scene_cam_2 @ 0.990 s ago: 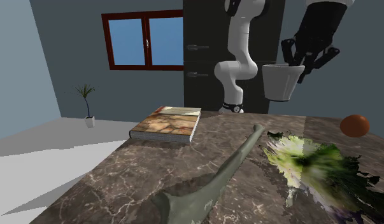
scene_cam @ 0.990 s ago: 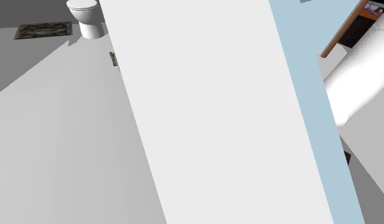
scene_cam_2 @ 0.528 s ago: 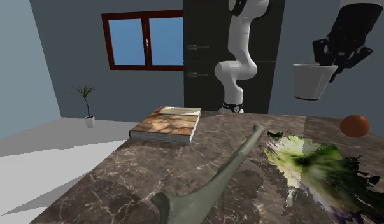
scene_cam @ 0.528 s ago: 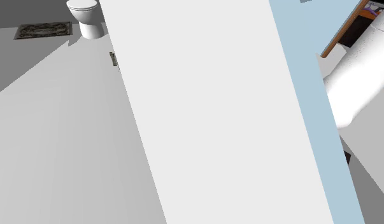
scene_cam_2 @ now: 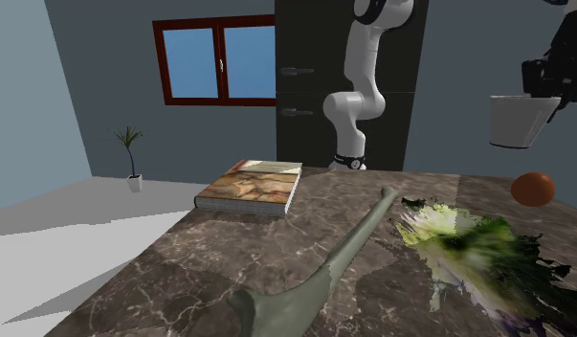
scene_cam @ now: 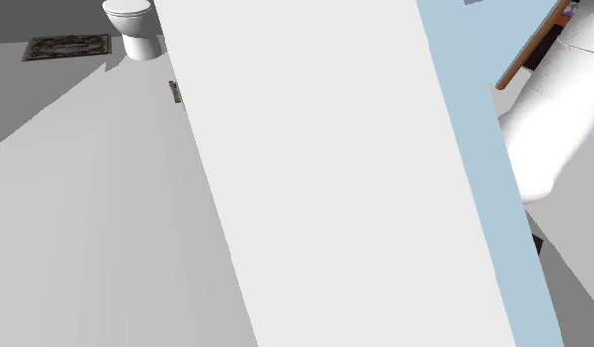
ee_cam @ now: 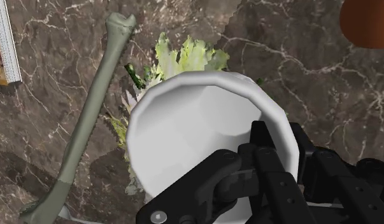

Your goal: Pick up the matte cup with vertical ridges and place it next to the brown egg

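Dark brown marbled stone is forming the surface (scene_cam_2: 229, 249), the largest element, and everything else is resting on it or hanging over it. The white arm (scene_cam_2: 358, 96) is rising from the far edge of the surface in the second exterior view. A ragged heap of green leaves (scene_cam_2: 468, 244) is lying toward that view's right. A long grey-green bone-shaped object (scene_cam_2: 343, 254) is lying just beside the heap, and a closed book (scene_cam_2: 253, 185) is lying well apart toward the left. The white cup (scene_cam_2: 518, 120), its walls faintly faceted, is hanging upright in the air, clear of the surface, above the leaves and away from the brown egg (scene_cam_2: 533, 189). The black pincer (ee_cam: 277, 143) is pinching the cup's rim, with one finger inside the wall and the other outside. In the wrist view the leaves are showing directly beneath the cup, with the egg off toward a corner.

Judged step: carrying the cup to the egg, with placing not yet done. To do this well, the cup should be brought over bare stone near the egg, clear of the leaves. It should be lowered upright and slowly so the base is not nudging the egg, which would probably roll. The pincer should be spreading only once the base is resting flat.
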`<state>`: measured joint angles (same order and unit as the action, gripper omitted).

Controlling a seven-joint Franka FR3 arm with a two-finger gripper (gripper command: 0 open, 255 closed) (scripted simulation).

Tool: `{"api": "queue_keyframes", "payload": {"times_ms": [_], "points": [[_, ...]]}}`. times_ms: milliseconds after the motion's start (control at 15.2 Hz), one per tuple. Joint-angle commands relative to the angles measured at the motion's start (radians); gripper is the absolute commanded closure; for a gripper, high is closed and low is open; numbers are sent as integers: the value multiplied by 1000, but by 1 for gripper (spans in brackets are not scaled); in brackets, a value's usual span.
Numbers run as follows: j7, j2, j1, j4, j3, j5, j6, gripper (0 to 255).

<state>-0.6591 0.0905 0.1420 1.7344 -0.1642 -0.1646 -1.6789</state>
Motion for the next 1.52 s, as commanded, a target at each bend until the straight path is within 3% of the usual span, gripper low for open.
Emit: {"api": "queue_keyframes", "payload": {"times_ms": [0,132,1452], "points": [[-44,31,25,-44,-20,0,20,255],[-71,53,42,-73,-32,-1,32,255],[-110,103,39,132,-27,-21,-219,255]]}}
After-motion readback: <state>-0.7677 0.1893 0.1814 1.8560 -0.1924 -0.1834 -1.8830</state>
